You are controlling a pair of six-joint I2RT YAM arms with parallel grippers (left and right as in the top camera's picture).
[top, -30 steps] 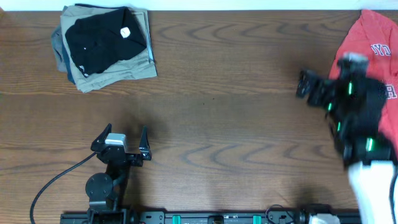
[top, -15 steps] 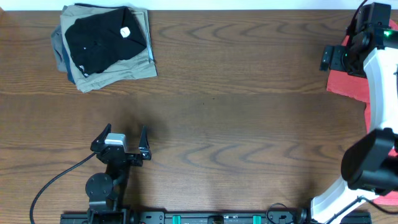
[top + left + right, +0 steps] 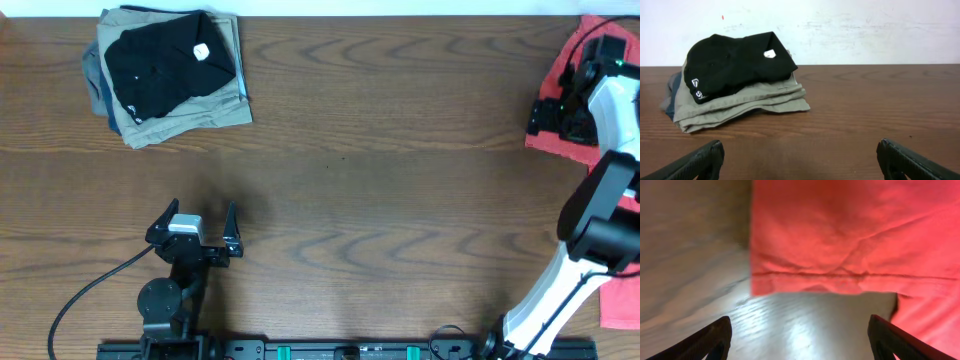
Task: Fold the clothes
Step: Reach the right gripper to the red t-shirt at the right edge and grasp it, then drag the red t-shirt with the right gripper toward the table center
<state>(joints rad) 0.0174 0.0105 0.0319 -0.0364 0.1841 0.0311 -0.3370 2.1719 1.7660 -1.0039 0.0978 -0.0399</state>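
The clothes, a red-orange T-shirt (image 3: 555, 142), lie at the table's far right edge, partly under my right arm. My right gripper (image 3: 548, 118) hangs over the shirt's left edge. In the right wrist view the shirt's hemmed edge (image 3: 840, 240) fills the top, and the right gripper (image 3: 800, 340) stands open just short of it, with bare table between its fingertips. My left gripper (image 3: 195, 225) rests open near the front left. In the left wrist view the left gripper (image 3: 800, 160) is wide apart with nothing in it.
A stack of folded garments (image 3: 170, 75), black on top of khaki and blue, sits at the back left corner. In the left wrist view the stack (image 3: 735, 80) lies ahead against a white wall. A cable (image 3: 90, 290) trails from the left arm's wrist.
My right arm has swung from above the shirt out to the far right, then come down lower, and its gripper now hangs over the shirt's left edge. The left arm has not moved.
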